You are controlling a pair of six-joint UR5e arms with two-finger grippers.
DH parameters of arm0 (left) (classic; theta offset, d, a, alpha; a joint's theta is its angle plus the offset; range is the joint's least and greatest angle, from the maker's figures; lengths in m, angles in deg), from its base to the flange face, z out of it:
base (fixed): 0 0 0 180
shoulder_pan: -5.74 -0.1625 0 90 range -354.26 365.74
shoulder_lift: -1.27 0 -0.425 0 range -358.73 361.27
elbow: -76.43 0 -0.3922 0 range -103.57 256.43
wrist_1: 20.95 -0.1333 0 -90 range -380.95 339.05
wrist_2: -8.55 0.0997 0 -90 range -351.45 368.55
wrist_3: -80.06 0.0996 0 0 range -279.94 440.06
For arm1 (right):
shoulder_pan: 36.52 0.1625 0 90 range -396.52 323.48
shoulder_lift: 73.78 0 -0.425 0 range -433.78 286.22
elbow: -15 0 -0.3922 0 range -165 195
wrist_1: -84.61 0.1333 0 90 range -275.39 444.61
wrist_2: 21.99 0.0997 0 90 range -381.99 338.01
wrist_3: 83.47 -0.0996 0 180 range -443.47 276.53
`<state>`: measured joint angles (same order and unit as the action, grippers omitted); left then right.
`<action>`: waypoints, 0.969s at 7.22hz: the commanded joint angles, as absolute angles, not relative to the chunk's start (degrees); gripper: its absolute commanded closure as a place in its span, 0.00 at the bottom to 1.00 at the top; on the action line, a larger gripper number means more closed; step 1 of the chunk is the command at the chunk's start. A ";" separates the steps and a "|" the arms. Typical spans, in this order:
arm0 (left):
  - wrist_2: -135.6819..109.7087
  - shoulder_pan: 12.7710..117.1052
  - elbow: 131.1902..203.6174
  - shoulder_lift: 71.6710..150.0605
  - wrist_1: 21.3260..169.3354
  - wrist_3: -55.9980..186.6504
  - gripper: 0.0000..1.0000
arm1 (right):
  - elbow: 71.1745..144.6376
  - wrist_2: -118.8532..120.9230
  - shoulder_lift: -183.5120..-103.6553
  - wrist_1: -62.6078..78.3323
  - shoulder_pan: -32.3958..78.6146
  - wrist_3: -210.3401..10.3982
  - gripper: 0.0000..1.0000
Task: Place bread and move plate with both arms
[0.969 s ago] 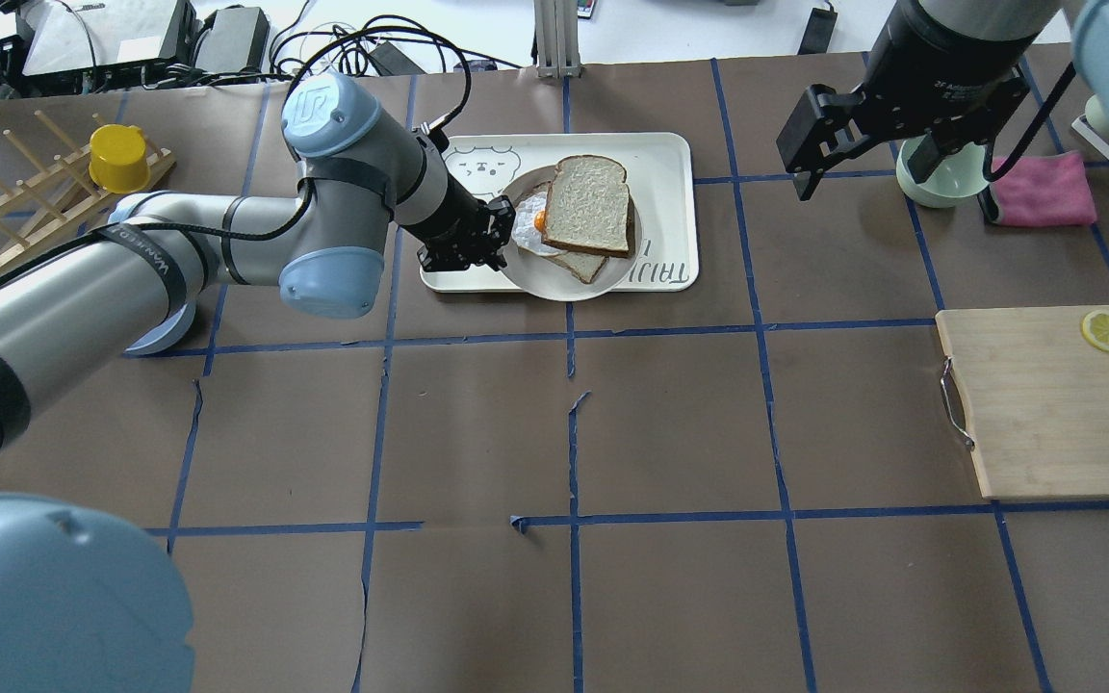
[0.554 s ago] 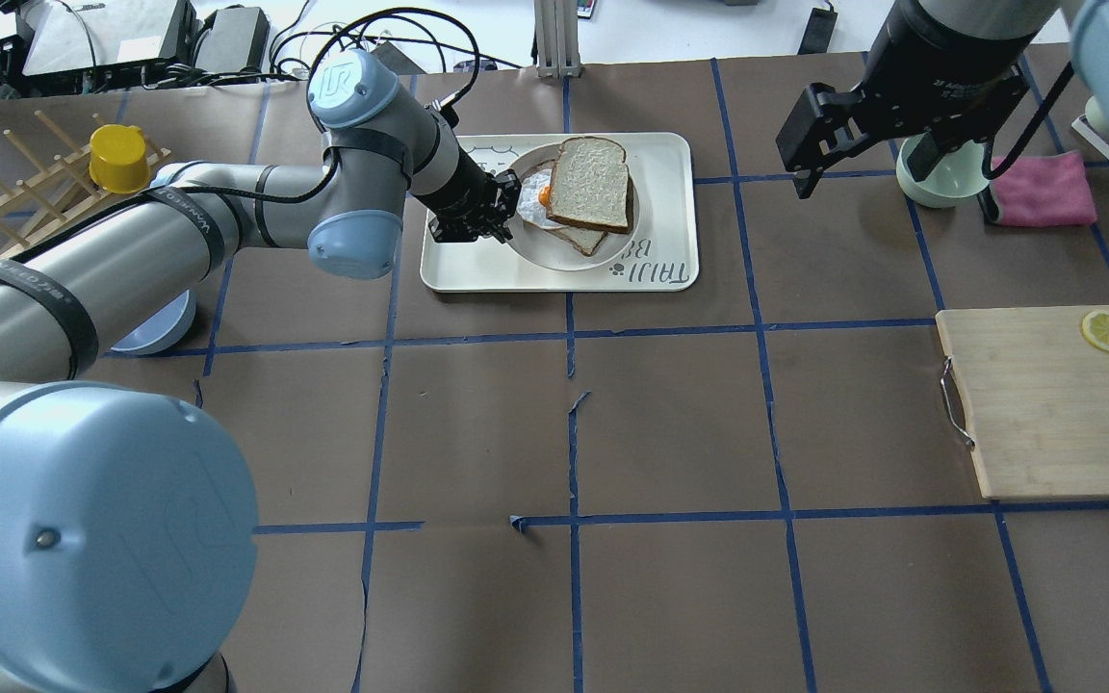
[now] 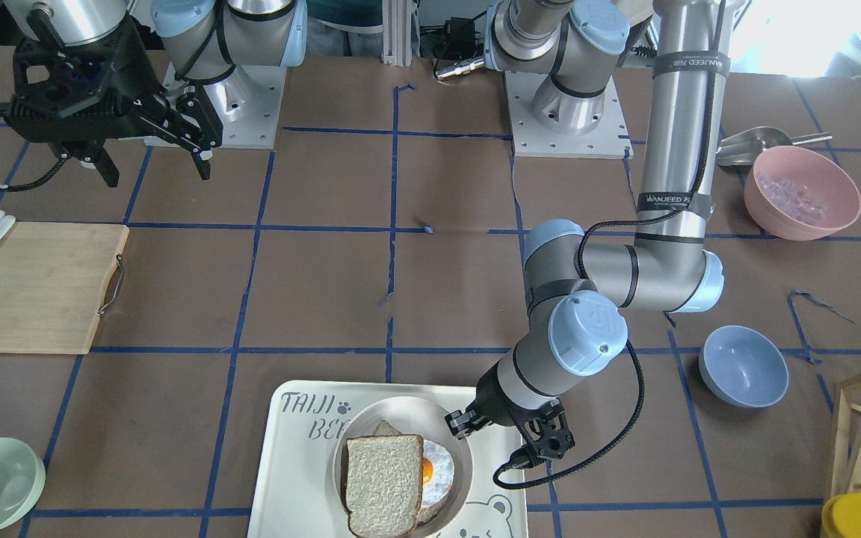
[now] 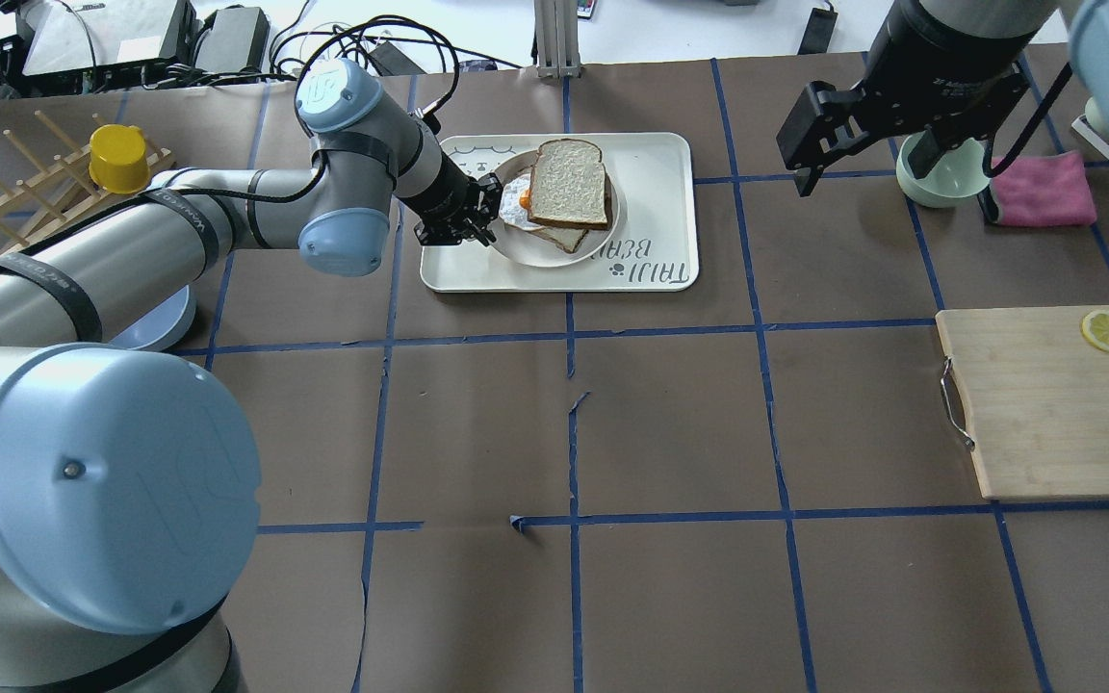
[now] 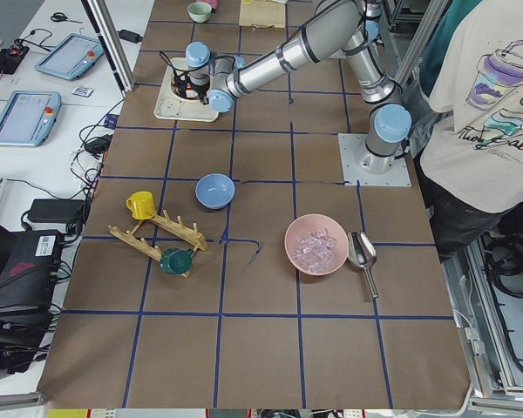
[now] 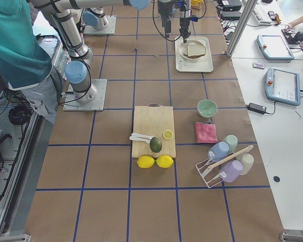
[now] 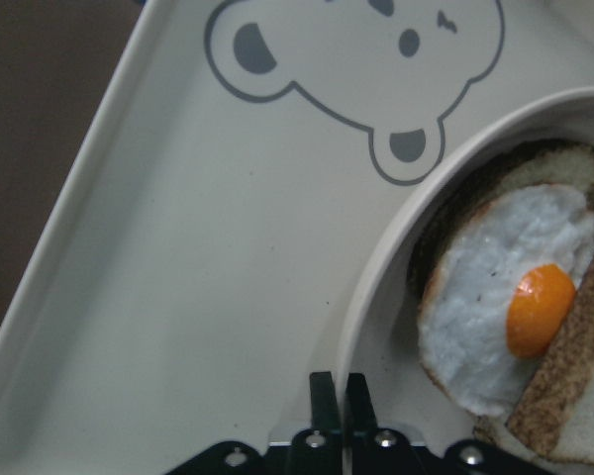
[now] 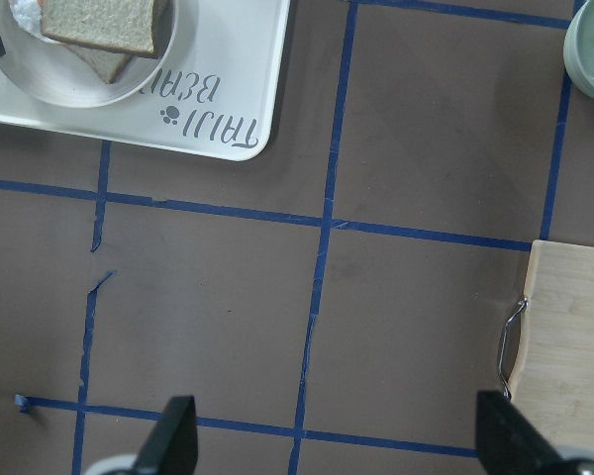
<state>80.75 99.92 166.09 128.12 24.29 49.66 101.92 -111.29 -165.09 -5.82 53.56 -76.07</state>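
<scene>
The bread (image 4: 567, 181) lies on the egg slice (image 4: 564, 239) in the plate (image 4: 535, 258), on the bear-printed tray (image 4: 656, 192) by the worktop's far edge. The left gripper (image 4: 489, 204) pinches the plate's rim (a thin hold), so move level, slowly; the right gripper (image 3: 158, 170) hangs spread.

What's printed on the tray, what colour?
A grey bear face outline on the off-white tray; clearest in the left wrist view.

On the plate (image 4: 519, 252) the bread (image 4: 569, 181) hides most of the egg-topped slice (image 4: 562, 237), and the left wrist view cuts the plate off at its right edge, leaving only a crust corner of the bread showing.
</scene>
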 commanded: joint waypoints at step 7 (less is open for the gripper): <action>86.30 103.46 182.74 100.64 35.56 54.13 0.00 | 102.01 -111.46 -165.01 -5.83 53.56 -75.91 0.00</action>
